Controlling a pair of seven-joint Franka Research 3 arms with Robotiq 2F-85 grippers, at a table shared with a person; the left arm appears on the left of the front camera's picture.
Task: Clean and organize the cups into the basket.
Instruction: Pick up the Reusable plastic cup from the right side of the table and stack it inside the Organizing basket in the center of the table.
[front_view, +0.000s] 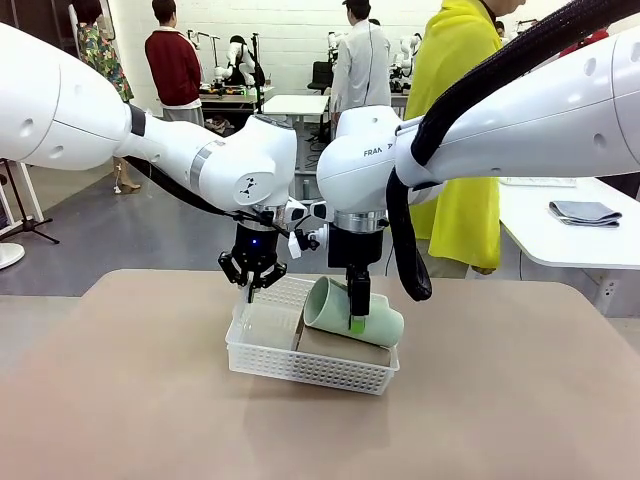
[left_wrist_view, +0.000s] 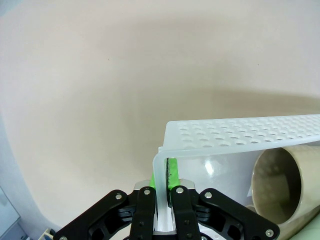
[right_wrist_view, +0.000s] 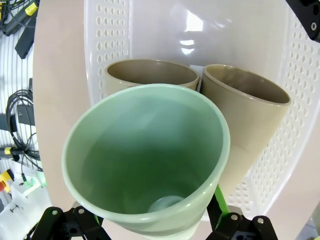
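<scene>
The white lattice basket (front_view: 300, 372) sits mid-table, and my left gripper (front_view: 252, 288) is shut on its far-left rim. In the left wrist view the left gripper (left_wrist_view: 167, 172) pinches the basket (left_wrist_view: 240, 132) wall at a corner, with a tan cup (left_wrist_view: 280, 180) lying inside. The mint-green cup (front_view: 375, 320) lies tilted on top of the tan cups (front_view: 340, 347) in the basket. My right gripper (front_view: 356, 322) stands over it with its jaws spread wide around the cup's middle. In the right wrist view the mint cup (right_wrist_view: 145, 150) is between the fingers of the right gripper (right_wrist_view: 156, 207), above two tan cups (right_wrist_view: 150, 72) (right_wrist_view: 250, 105) in the basket (right_wrist_view: 300, 100).
The tan table (front_view: 150, 400) has free room on all sides of the basket. A person in a yellow coat (front_view: 460, 120) stands at the far side. A white table at the right holds a folded grey cloth (front_view: 585, 212).
</scene>
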